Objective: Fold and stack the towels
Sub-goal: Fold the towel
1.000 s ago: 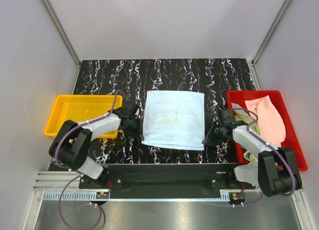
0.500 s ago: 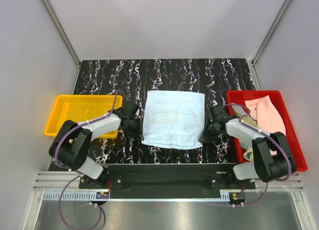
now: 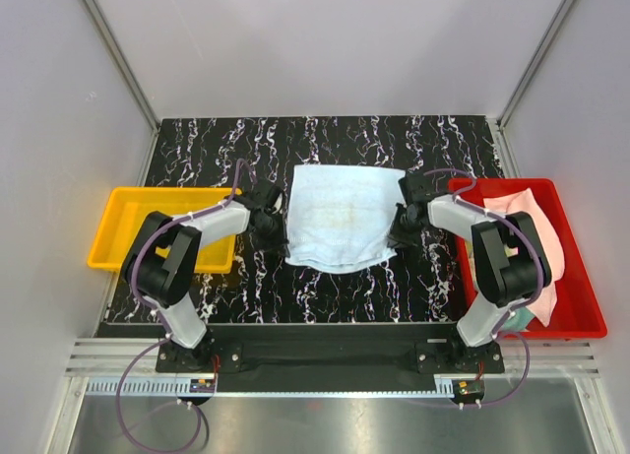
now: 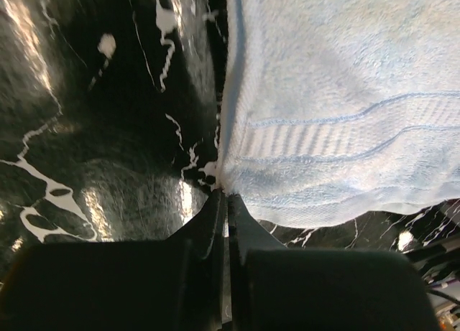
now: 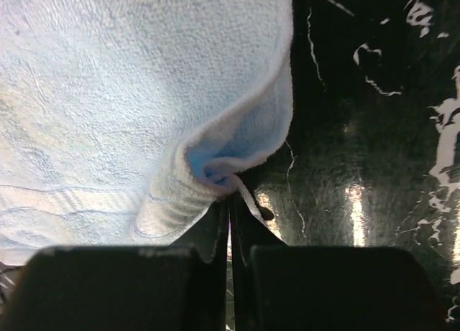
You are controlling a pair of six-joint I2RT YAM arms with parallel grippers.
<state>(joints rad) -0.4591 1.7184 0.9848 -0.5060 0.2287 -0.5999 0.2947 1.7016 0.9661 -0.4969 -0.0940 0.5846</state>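
Observation:
A light blue towel (image 3: 340,218) lies mid-table on the black marbled surface, its near edge pulled toward the back. My left gripper (image 3: 279,239) is shut on the towel's near left corner (image 4: 226,180). My right gripper (image 3: 397,234) is shut on the near right corner, which bunches at its fingertips (image 5: 219,174). More towels, a pink one (image 3: 536,227) on top, lie in the red bin (image 3: 581,306) at right.
A yellow bin (image 3: 138,218) stands at the left edge beside my left arm. The red bin sits close to my right arm. Grey walls enclose the table on three sides.
Both grippers have moved away from the near edge toward the back, carrying the towel's near corners. The towel's near edge has moved back and its outline has shortened.

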